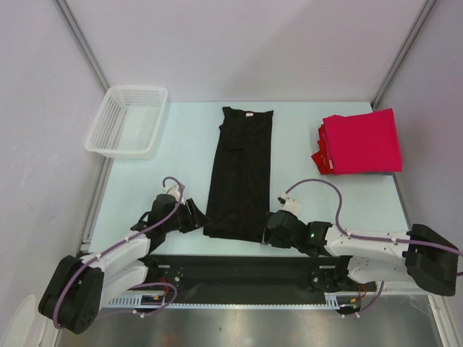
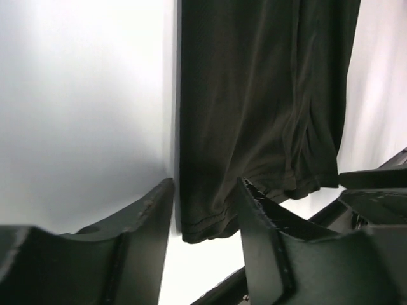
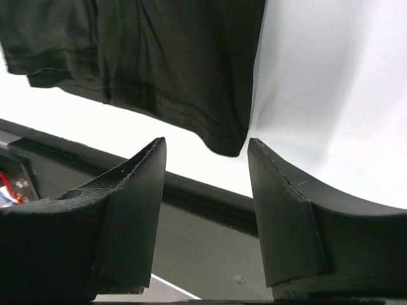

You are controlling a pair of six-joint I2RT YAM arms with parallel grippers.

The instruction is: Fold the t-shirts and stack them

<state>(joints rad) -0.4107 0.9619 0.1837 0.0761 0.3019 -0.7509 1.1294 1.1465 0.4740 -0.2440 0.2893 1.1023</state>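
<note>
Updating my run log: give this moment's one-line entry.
black t-shirt: folded lengthwise; left end effector: open at hem corner; right end effector: open at hem corner; red t-shirts: stacked

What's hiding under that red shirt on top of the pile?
Under the top red shirt, edges of more folded red t-shirts peek out on the left. It covers the rest, so how many cannot be counted. The pile lies on the table.

Black t-shirt (image 1: 240,173), soft matt cloth, faintly creased; red t-shirts (image 1: 362,141) far right, matt cloth too; basket (image 1: 137,89), white plastic mesh; bench (image 1: 181,159) smooth.
</note>
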